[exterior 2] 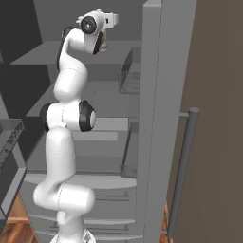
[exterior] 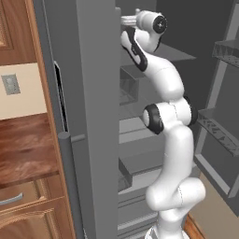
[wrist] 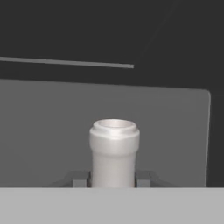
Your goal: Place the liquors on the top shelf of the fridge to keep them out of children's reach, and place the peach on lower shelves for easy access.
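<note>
Slim cream-white liquor bottle (wrist: pixel 114 151) — clamped in gripper (wrist: pixel 113 178) above the fridge's flat grey top shelf (wrist: pixel 52 131), not yet set down; other items unseen.

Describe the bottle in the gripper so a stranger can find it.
Look into the open grey fridge, up at its top shelf, where the white arm ends. The gripper is shut on the cream-white bottle: pale, slim, with a ringed mouth.

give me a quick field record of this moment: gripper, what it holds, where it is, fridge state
gripper: gripper shut on the cream-white bottle
held item: bottle neck and rim rise between the fingertips
arm position: raised high, reaching into the fridge at the level of the top shelf
fridge: door open, grey shelves in view
peach: cannot tell where it is
</note>
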Controlling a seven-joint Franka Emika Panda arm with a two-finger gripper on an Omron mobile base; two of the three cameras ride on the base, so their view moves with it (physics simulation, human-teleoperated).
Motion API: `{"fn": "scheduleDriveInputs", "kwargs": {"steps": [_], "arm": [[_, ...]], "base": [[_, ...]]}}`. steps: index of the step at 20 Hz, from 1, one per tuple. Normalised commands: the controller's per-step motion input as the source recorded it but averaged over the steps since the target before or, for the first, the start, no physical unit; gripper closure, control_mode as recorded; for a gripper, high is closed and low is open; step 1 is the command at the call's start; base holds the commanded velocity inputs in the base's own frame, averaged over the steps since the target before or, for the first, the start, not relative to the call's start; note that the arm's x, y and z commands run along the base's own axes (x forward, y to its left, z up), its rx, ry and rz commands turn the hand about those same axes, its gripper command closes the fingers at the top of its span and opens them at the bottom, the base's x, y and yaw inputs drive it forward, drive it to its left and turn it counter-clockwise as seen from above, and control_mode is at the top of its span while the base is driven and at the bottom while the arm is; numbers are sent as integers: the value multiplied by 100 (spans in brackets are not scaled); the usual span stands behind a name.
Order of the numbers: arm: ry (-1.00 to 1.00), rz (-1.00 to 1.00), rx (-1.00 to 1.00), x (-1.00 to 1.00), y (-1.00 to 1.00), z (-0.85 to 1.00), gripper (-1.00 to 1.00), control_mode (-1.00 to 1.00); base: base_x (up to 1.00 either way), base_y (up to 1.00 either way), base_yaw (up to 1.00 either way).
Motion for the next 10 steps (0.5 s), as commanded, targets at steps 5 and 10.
{"fn": "scheduleDriveInputs", "kwargs": {"steps": [5,10], "arm": [[0,0,-6,10,2,0,-100,-100],[0,0,-8,0,0,-5,-100,-100]], "base": [[0,0,0],[0,0,0]]}}
